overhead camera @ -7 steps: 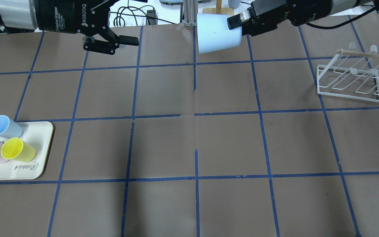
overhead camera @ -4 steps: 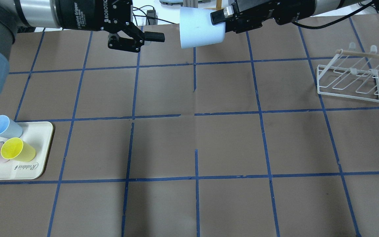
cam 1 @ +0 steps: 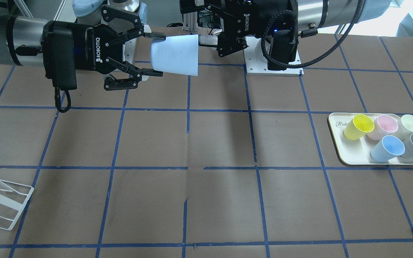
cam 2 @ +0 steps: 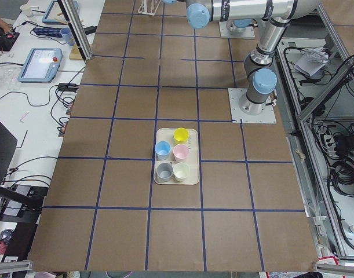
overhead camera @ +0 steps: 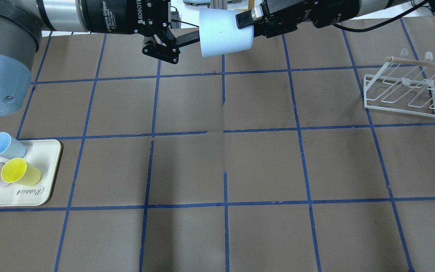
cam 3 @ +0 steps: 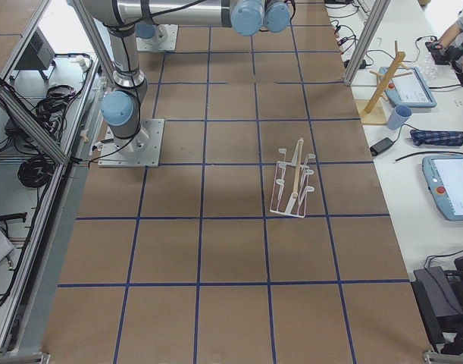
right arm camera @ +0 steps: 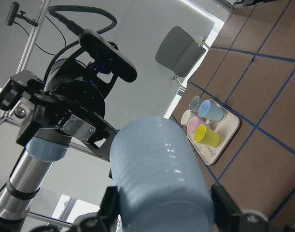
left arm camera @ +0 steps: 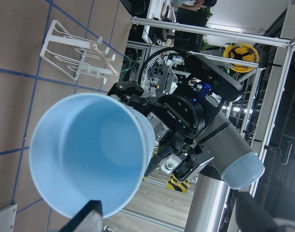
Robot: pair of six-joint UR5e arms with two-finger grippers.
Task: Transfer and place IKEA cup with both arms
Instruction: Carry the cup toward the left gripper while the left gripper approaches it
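Observation:
The IKEA cup point(overhead camera: 223, 34), pale icy-blue, hangs on its side in the air over the table's far edge. Its mouth faces my left arm. My right gripper point(cam 1: 156, 55) is shut on its base end, one finger above and one below. It also shows in the overhead view point(overhead camera: 246, 24). My left gripper point(cam 1: 215, 44) is open at the cup's mouth. In the left wrist view the sky-blue inside of the cup point(left arm camera: 84, 150) faces the camera. One finger point(left arm camera: 89, 215) lies at the rim and the other stands off to the side.
A cream tray point(overhead camera: 32, 194) with yellow, pink, sky-blue, grey and cream cups sits at the table's left, also seen in the front view point(cam 1: 337, 152). A white wire rack point(overhead camera: 402, 94) with a wooden bar stands at the right.
My right gripper has carried the cup to the left. My left gripper has moved right, and its finger has reached the cup's mouth.

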